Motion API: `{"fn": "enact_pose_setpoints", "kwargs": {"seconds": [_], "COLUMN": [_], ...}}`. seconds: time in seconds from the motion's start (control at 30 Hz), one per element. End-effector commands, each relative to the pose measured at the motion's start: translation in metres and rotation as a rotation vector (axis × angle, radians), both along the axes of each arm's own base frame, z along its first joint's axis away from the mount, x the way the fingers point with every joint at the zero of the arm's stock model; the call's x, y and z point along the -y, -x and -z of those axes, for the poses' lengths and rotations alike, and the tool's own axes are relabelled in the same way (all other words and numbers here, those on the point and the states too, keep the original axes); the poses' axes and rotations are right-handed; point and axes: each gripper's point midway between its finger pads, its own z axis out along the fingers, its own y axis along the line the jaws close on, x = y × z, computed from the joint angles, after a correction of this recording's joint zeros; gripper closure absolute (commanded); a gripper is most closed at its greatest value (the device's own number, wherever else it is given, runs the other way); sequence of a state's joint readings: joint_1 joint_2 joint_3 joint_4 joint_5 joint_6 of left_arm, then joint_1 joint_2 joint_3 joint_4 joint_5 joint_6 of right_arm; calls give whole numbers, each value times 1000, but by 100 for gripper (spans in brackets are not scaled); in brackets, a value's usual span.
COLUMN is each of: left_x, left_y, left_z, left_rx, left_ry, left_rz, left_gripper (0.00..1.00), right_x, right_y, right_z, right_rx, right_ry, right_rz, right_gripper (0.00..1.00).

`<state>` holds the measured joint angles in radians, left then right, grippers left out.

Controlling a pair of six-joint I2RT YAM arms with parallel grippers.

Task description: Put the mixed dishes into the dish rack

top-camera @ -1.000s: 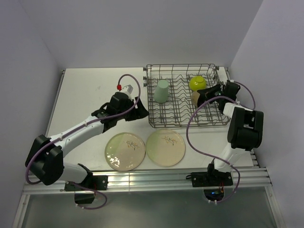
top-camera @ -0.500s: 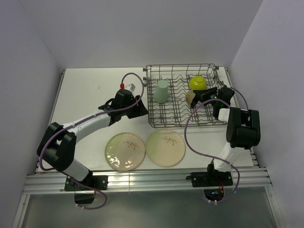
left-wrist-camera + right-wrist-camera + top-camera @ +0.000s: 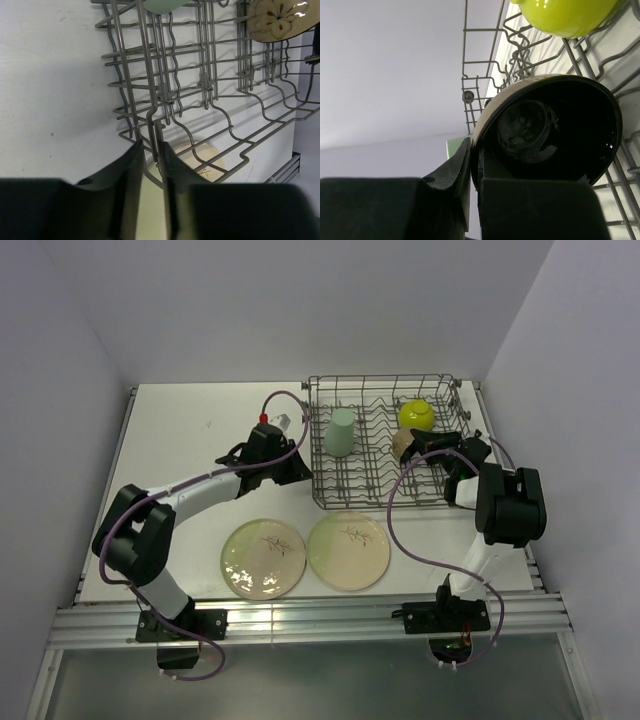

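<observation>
Clamped on the rim wall, the right end effector (image 3: 474,165) holds the small dark cup (image 3: 550,130) over the dish rack (image 3: 350,492) beside the green bowl (image 3: 416,415); the cup looks light, stiff, slick and chippable, while the left end effector (image 3: 150,160) narrowly straddles a rack wire, grip unclear.

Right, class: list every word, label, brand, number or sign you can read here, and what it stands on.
None: no readable text in any view. The left plate and right plate bear only a leaf sprig, the small dark cup a flower pattern outside; the dish rack, lime-green bowl and mint cup are unmarked.
</observation>
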<state>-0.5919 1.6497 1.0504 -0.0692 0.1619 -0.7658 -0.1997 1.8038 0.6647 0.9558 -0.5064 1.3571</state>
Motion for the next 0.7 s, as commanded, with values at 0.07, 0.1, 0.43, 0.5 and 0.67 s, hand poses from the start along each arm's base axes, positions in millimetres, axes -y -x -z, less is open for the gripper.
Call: {"fn": "enact_pose_setpoints", "kwargs": {"seconds": [0.07, 0.1, 0.43, 0.5, 0.67], "left_x": [9, 10, 12, 10, 9], "left_y": [-17, -17, -19, -19, -21], "left_z": [-23, -24, -27, -29, -31], "left_rx": [57, 58, 63, 67, 80], "left_ry": [53, 54, 67, 65, 53], "left_rz": [10, 12, 10, -1, 2], "left_gripper": [87, 90, 83, 61, 38], "right_x": [12, 13, 18, 19, 19], "right_y": [11, 13, 28, 29, 26], "right_z": [3, 4, 27, 31, 29], "right_rx": [-12, -20, -122, -139, -123], "right_ry": [13, 18, 65, 41, 16], "right_rz": [97, 99, 121, 133, 135], "right_gripper": [100, 100, 100, 100, 100]}}
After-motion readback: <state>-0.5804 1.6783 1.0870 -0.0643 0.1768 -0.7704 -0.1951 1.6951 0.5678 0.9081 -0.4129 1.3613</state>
